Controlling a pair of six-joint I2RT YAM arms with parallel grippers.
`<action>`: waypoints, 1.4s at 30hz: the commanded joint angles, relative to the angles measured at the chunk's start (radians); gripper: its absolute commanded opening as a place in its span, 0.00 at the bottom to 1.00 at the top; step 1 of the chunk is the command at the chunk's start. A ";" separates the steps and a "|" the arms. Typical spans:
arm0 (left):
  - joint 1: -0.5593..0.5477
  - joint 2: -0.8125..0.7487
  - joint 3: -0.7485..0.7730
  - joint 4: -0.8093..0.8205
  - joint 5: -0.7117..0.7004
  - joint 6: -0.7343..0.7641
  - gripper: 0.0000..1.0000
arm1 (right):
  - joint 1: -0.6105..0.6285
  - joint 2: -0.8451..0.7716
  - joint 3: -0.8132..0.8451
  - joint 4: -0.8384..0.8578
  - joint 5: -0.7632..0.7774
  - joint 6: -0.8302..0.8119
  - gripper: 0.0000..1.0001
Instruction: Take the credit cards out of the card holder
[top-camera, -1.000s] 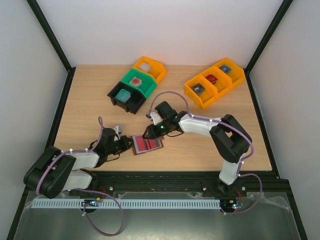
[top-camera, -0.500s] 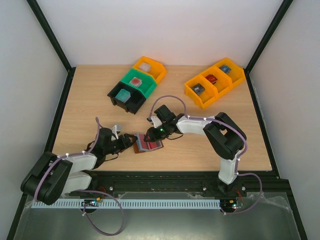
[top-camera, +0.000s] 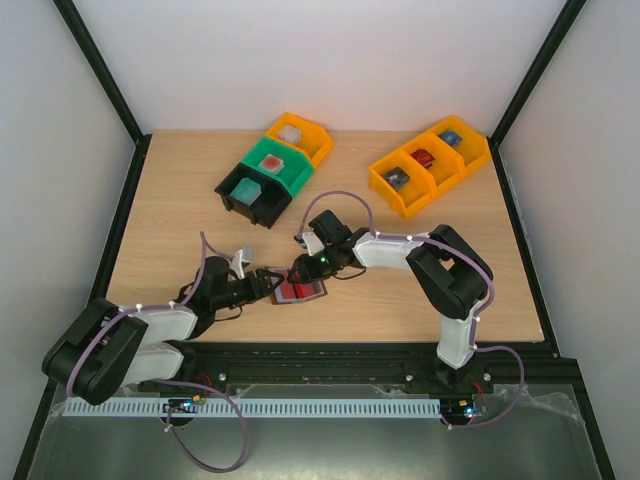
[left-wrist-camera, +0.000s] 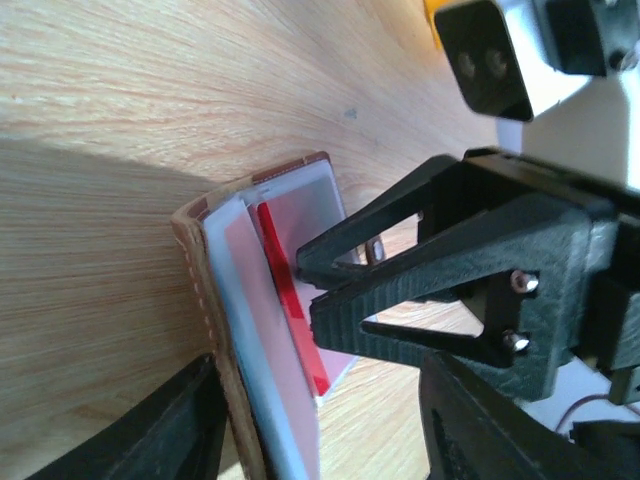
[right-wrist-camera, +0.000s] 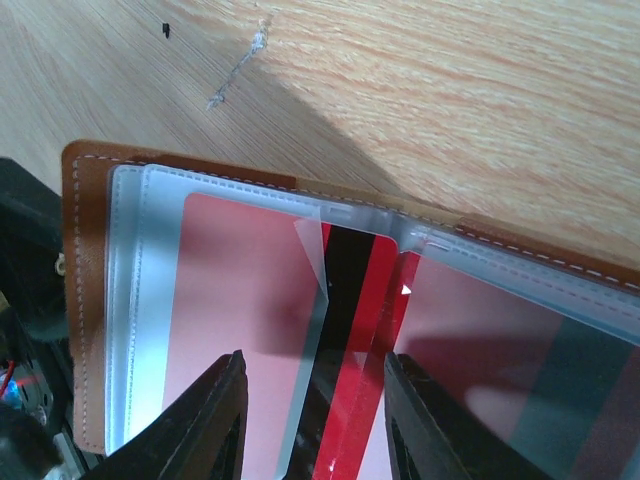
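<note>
Brown leather card holder (top-camera: 297, 290) lies open on the wooden table (top-camera: 180, 210), near the front edge, between your two grippers. Left gripper (top-camera: 268, 286): jaws are spread, with the holder's left edge standing between them. One finger (left-wrist-camera: 190, 420) sits against the leather cover and the other stands apart from it, so nothing is clamped. Right gripper (top-camera: 301, 268): its fingertips sit either side of the red card (right-wrist-camera: 375, 310), which lies among the holder's clear sleeves. That grip has not closed on the card.
</note>
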 joint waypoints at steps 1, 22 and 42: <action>-0.027 0.028 0.019 0.034 -0.062 0.009 0.49 | 0.003 0.022 -0.025 -0.002 0.012 0.005 0.38; -0.028 -0.026 -0.004 0.046 -0.079 0.032 0.02 | -0.075 -0.131 -0.166 0.204 -0.207 -0.008 0.39; -0.077 0.115 0.071 0.021 -0.083 0.026 0.43 | -0.084 -0.025 -0.207 0.316 -0.163 0.102 0.36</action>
